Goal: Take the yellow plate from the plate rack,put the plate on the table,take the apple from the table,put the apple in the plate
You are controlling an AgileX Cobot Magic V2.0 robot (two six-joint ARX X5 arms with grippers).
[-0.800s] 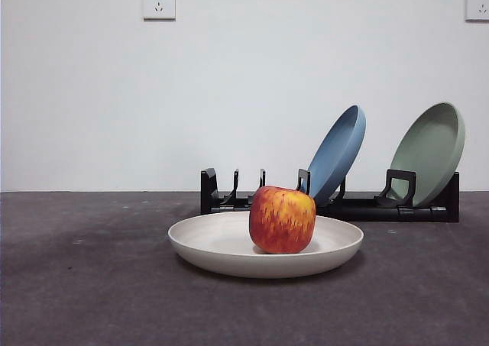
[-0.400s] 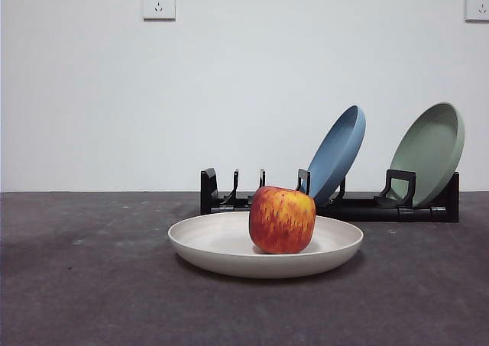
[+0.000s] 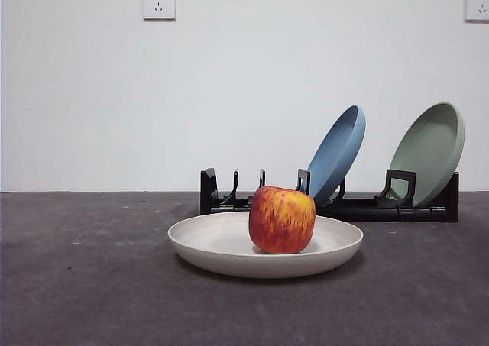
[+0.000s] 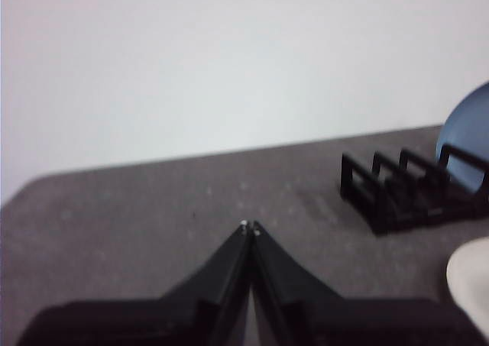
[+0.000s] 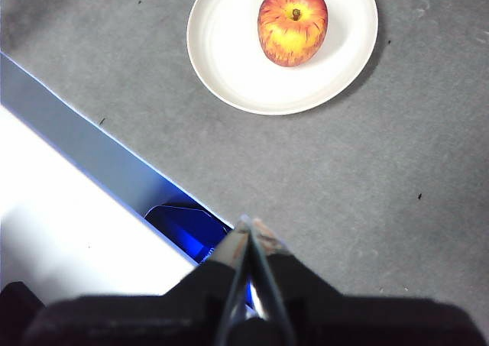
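Observation:
The cream yellow plate [image 3: 221,243] lies flat on the dark grey table [image 3: 84,285] in front of the black plate rack [image 3: 252,197]. The red apple [image 3: 282,219] sits upright in the plate, right of its middle. The right wrist view shows the plate [image 5: 229,56] and the apple [image 5: 293,23] from high above. My right gripper [image 5: 249,224] is shut and empty, far from them near the table's edge. My left gripper [image 4: 250,227] is shut and empty over bare table, with the rack [image 4: 390,189] and a sliver of the plate [image 4: 470,273] to one side. Neither gripper shows in the front view.
A blue plate [image 3: 336,155] and a sage-green plate [image 3: 429,152] lean in the rack's middle and right slots; the left slots stand empty. In the right wrist view a white surface [image 5: 69,231] and a blue object [image 5: 187,227] lie beyond the table's edge.

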